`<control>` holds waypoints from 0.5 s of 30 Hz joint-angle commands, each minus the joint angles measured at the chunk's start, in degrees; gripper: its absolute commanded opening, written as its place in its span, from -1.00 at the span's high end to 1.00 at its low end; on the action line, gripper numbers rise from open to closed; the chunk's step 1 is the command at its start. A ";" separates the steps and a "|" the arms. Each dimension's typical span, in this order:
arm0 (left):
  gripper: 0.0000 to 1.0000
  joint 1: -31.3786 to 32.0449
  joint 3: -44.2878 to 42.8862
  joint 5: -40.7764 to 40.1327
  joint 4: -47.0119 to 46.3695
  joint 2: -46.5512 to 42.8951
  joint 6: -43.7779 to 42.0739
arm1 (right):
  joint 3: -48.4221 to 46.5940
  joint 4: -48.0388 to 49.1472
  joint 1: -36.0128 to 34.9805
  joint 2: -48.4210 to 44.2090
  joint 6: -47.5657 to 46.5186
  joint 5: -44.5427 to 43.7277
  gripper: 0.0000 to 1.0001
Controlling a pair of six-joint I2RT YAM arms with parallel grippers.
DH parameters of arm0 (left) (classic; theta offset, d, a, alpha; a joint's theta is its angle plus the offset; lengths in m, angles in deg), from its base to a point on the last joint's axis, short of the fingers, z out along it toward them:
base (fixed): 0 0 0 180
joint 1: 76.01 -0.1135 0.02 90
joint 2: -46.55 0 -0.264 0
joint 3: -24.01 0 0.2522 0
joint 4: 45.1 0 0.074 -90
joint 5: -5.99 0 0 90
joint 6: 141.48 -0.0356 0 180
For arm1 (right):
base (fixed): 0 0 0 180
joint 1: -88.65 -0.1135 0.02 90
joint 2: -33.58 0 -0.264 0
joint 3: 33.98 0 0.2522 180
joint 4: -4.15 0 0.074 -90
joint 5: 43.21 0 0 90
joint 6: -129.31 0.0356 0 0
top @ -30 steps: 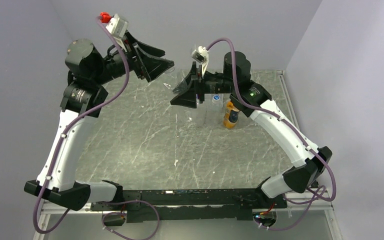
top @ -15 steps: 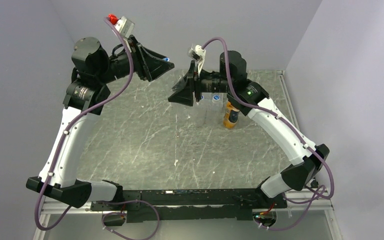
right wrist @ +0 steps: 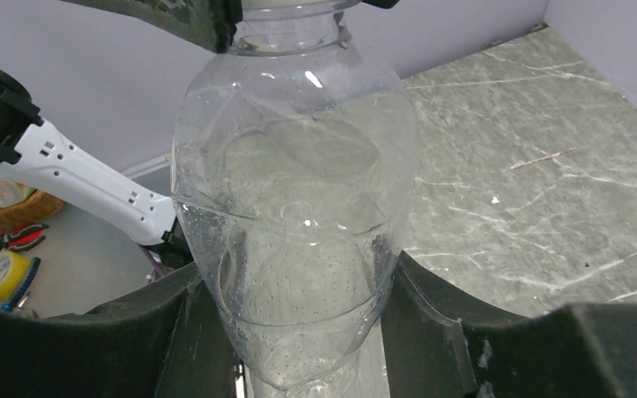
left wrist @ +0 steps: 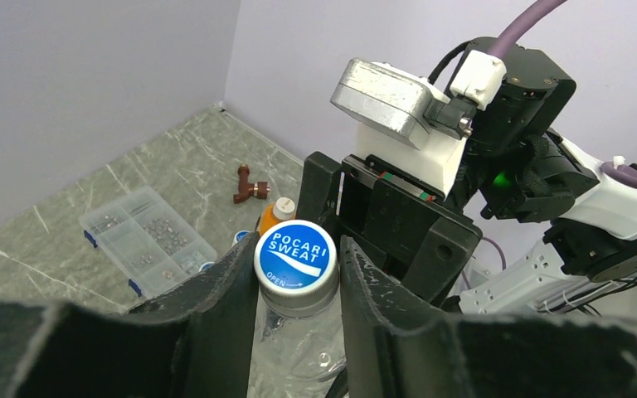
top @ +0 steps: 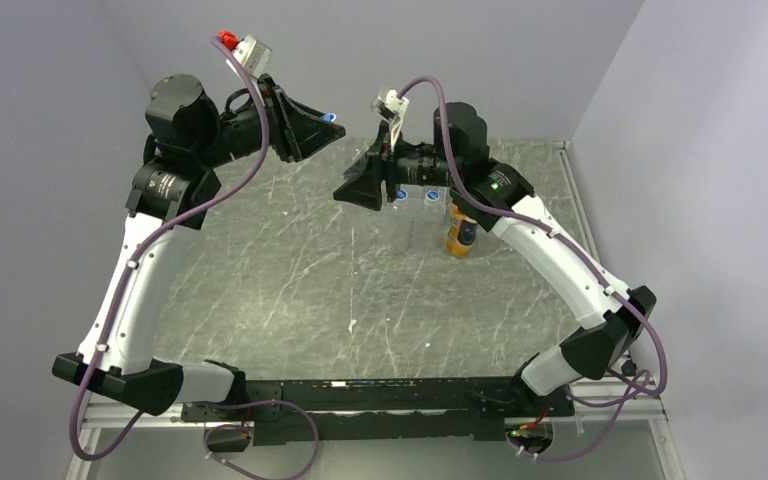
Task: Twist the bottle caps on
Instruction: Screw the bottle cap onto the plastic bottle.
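1. The left gripper (top: 320,124) is closed on a blue cap (left wrist: 295,255). Its two black fingers (left wrist: 224,307) press on both sides of the cap.
2. The cap has white words on it. It sits on the top of a clear bottle (right wrist: 294,166).
3. The right gripper (right wrist: 299,274) is closed on the clear bottle. Its fingers (right wrist: 431,323) squeeze the fat part of the bottle from both sides.
4. The two grippers face each other, up in the air over the far part of the table (top: 290,270).
5. An orange bottle (top: 460,232) stands on the table by the right arm. It has a dark band around it.
6. A flat clear box (left wrist: 145,240) with small bits inside lies on the table near the orange bottle.
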 commanded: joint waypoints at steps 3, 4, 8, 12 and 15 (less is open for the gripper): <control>0.38 0.08 -0.27 -0.99 0.20 0.13 -1.86 | -2.27 2.20 -0.35 -0.53 -0.02 -5.39 0.91; 0.38 0.09 -0.31 -1.30 0.70 0.27 -2.19 | -2.27 2.36 -0.35 -0.54 0.07 -5.82 0.91; 0.28 0.09 0.01 -2.49 2.17 0.42 -3.31 | -2.01 2.59 -0.44 -0.26 0.50 -6.84 0.91; 0.38 0.12 0.76 -3.98 2.24 0.00 -3.86 | -1.77 2.98 -0.44 -0.26 0.73 -7.12 0.91; 0.28 0.18 0.83 -4.03 2.61 0.12 -4.04 | -1.69 3.11 -0.44 -0.23 0.81 -7.39 0.91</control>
